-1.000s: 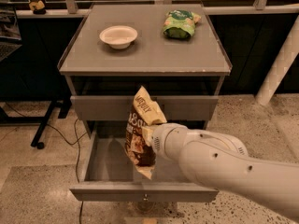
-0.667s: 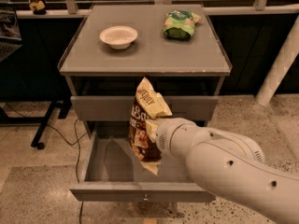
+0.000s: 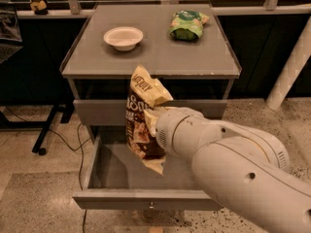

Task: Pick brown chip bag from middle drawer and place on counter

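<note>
One camera view on this, and the pick looks done. The brown chip bag [image 3: 141, 110] is up in the air, clear of the middle drawer [image 3: 121, 199], which stands pulled out toward the near side with its grey floor bare where it shows. The bag hangs upright. Its crumpled top corner is level with the front edge of the counter [image 3: 155, 57], and its lower end dangles over the drawer's near half.

The gripper [image 3: 151, 123] is at the bag's right side, tucked at the tip of the big white arm [image 3: 228, 159] that sweeps in from the near right. The wrist hides most of it, but the bag hangs free with nothing under it, so I judge the jaws are clamped on its middle.

What's left is the place. The bag needs to rise a little more, travel to the far side over the counter lip and be set down and let go. Up there a white bowl [image 3: 123, 37] sits on the left and a green snack bag [image 3: 187, 25] on the far right, with open grey surface between and in front of them. That near-centre patch looks the likeliest landing spot.
</note>
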### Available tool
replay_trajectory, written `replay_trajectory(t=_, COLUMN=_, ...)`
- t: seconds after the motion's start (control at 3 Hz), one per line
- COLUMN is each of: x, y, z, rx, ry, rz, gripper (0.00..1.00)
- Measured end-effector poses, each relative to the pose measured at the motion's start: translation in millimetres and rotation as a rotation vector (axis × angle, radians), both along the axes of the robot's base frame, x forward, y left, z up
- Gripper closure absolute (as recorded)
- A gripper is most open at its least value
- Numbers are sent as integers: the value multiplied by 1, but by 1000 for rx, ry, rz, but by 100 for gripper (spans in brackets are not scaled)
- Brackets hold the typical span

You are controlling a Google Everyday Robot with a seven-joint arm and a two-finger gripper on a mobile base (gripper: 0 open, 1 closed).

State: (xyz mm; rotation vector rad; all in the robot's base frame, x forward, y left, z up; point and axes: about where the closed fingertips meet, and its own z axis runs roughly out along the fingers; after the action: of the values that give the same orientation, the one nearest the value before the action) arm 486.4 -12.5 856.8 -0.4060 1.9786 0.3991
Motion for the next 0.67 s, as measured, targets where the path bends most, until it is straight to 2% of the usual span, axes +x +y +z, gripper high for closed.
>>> replay_trajectory(t=0.67, x=-2, y=6, z=5, rx=-25, ry=-20, rz=23, gripper=100)
